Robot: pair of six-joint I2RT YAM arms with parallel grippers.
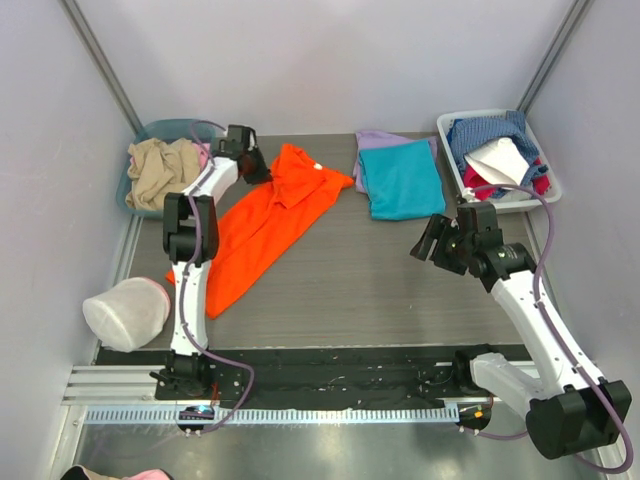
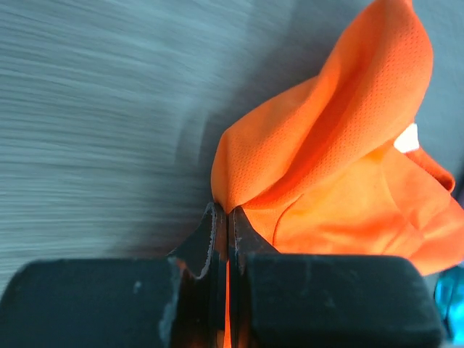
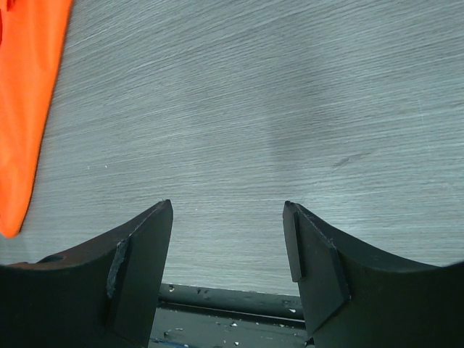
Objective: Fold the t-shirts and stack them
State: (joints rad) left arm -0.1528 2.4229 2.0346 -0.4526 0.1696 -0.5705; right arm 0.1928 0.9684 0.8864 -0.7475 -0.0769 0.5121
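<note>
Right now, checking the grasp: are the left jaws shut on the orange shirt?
Yes, the left jaws pinch a fold of the orange shirt.

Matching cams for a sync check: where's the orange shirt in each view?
Top external: the orange shirt lies slantwise, left of centre on the table.
Left wrist: it fills the right half, with a fold pinched in the left gripper.
Right wrist: a strip along the upper left edge.
Shared landmark: the table's grey grain, visible in all three.
</note>
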